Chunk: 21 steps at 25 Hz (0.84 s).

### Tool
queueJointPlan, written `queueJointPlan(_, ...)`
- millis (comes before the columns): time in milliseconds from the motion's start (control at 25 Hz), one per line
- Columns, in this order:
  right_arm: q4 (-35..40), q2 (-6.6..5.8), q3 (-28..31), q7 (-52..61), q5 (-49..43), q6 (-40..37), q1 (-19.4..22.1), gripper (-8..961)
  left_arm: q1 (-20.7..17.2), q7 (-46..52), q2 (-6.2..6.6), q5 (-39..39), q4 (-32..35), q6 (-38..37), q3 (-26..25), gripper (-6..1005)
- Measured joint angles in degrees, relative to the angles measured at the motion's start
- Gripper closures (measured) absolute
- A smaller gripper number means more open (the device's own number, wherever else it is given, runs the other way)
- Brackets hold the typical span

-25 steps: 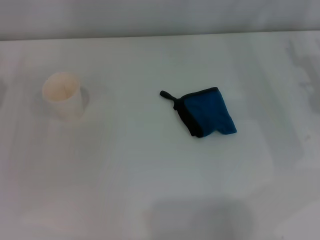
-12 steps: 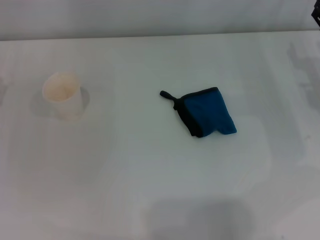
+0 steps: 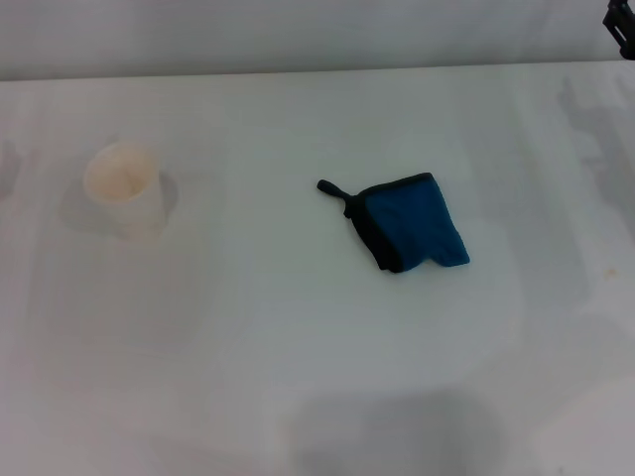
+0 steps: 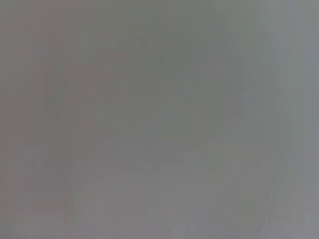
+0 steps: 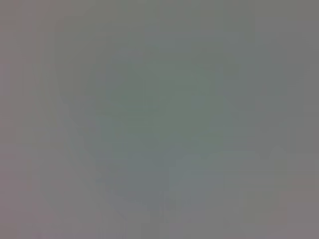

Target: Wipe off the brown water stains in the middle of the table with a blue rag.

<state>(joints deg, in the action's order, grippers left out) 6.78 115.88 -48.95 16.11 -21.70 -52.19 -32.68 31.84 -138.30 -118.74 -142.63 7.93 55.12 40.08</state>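
The blue rag (image 3: 412, 222) lies folded on the white table (image 3: 298, 347), a little right of the middle, with its black loop (image 3: 328, 187) pointing left. No brown water stains show on the table in any view. A small dark part of my right gripper (image 3: 621, 26) shows at the far right corner of the head view, well away from the rag. My left gripper is out of view. Both wrist views show only plain grey.
An off-white paper cup (image 3: 124, 187) stands upright at the left of the table, far from the rag. The table's far edge (image 3: 298, 71) runs across the back.
A dark part of my right gripper has come into view at the far right corner. The rag and the cup have not moved.
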Motion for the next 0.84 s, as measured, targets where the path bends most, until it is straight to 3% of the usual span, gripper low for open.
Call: queueJointPlan(840, 0.6, -0.13, 0.0, 0.0, 1.6, 1.6, -2.4, 124, 1.6, -1.7, 0.02, -1.6, 2.2, -1.9, 0.2, 108)
